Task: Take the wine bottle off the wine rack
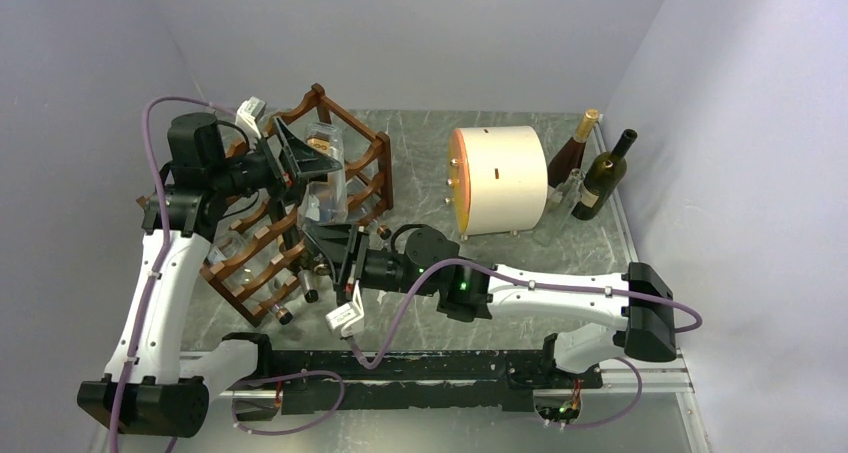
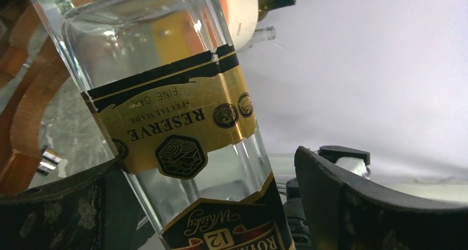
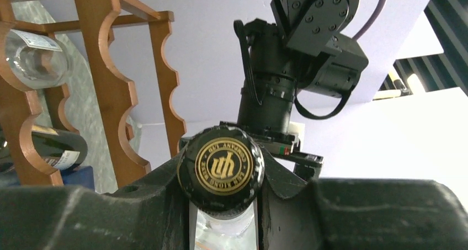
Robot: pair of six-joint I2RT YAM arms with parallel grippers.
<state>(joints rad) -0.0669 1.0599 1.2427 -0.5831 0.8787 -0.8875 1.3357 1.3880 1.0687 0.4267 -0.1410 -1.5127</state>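
The bottle [image 1: 325, 178] is clear glass with a gold-and-black label and a black cap. It is slanted, and the right gripper [image 3: 223, 217] clamps its neck. The reddish-brown rack [image 1: 250, 258] with wavy rails stands just beside it, on the left of the table.

Reddish-brown wine rack [image 3: 107, 79]; gold-and-black-labelled wine bottle [image 2: 176, 123]

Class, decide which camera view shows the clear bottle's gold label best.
Left wrist view: the gold label is large, its print legible. The right wrist view shows only the black cap end-on; the top view shows the clear bottle small, label unreadable.
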